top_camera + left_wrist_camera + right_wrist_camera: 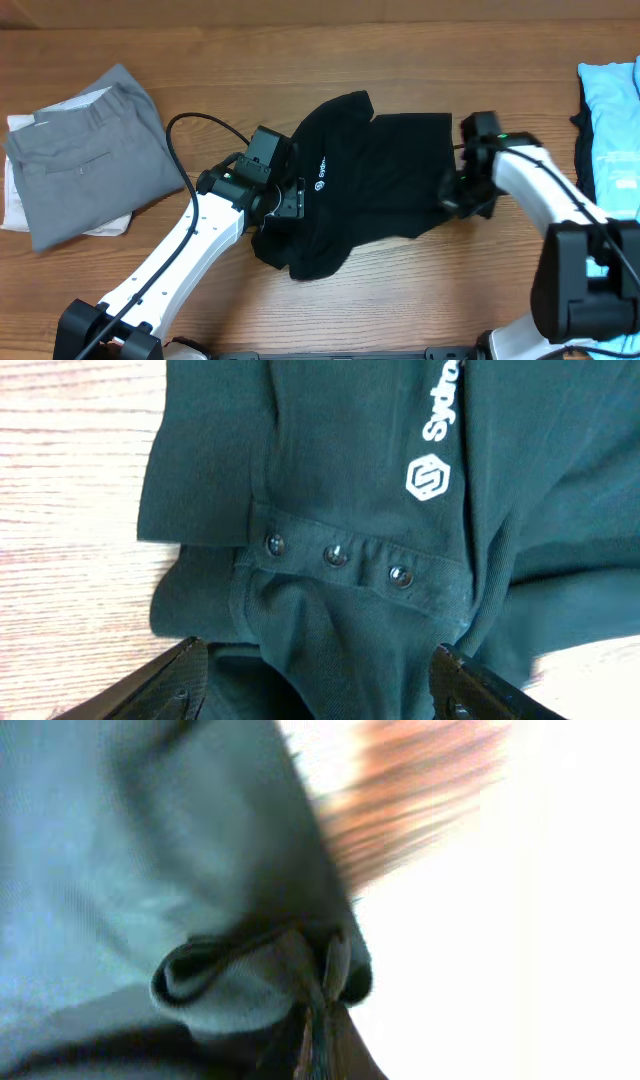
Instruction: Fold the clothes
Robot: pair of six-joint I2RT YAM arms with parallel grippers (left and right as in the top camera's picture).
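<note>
The worktop point(400, 40) carries a crumpled black shirt point(380, 170) at its middle, between the two arms. Grey trousers point(85, 150) lie well apart at the left, and a light-blue garment point(610, 110) is at the right edge. The left claw point(320, 680) hangs over the shirt's left side, jaws apart with nothing between them. The right claw point(322, 1010) is clamped on a fold at the shirt's right edge. A white logo point(430, 477) sits above three buttons point(336, 555).
</note>
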